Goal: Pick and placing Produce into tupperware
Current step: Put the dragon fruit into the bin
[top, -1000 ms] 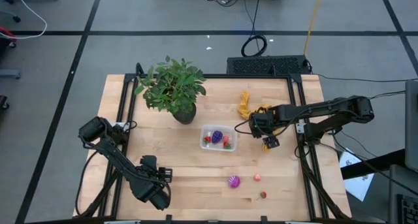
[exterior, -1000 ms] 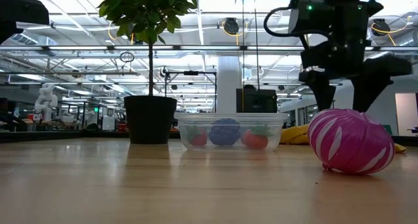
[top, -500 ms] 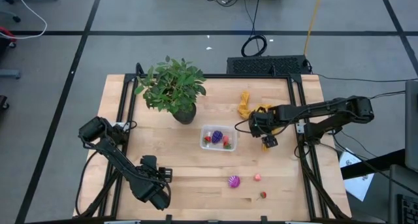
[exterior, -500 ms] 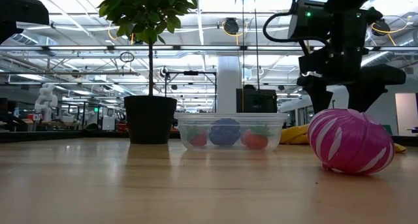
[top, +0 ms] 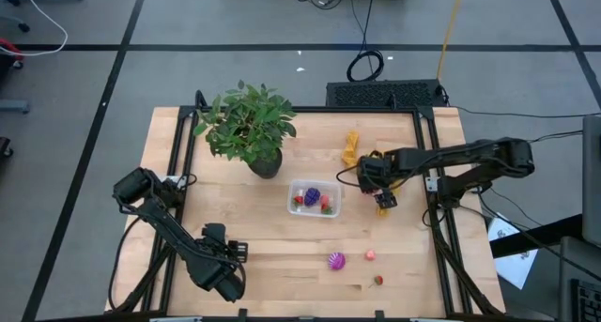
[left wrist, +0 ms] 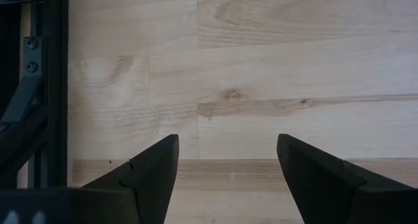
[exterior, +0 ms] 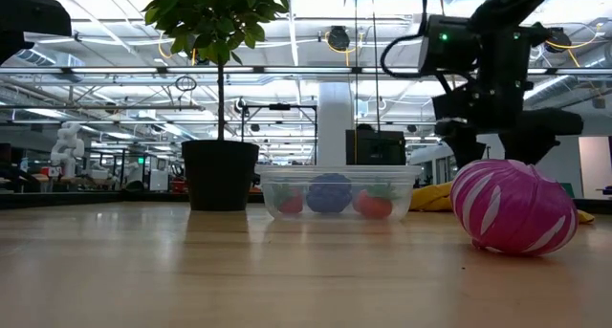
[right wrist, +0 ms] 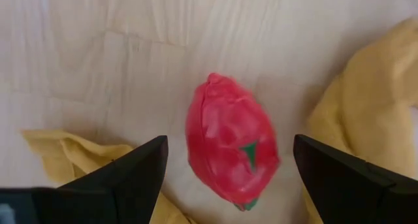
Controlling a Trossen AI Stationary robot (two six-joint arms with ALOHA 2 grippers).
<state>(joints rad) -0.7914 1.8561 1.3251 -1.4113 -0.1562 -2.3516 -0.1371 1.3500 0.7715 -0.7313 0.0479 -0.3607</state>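
The right gripper (right wrist: 225,178) hangs wide open over pale butcher-block planks, gripping nothing; a red strawberry (right wrist: 230,144) lies between its 2 fingers, yellow cloth (right wrist: 366,93) on both sides. The tupperware (top: 315,199) sits just beside it, holding 3 fruits. The left gripper (left wrist: 225,175) idles open near the table's edge.

1. The strawberry piece (right wrist: 230,144) is red with a green leaf mark.
2. The cloth (right wrist: 356,93) is mustard yellow.
3. The magenta fruit (exterior: 513,207) carries white stripes.
4. The tupperware (exterior: 336,191) is clear, holding purple and red pieces.
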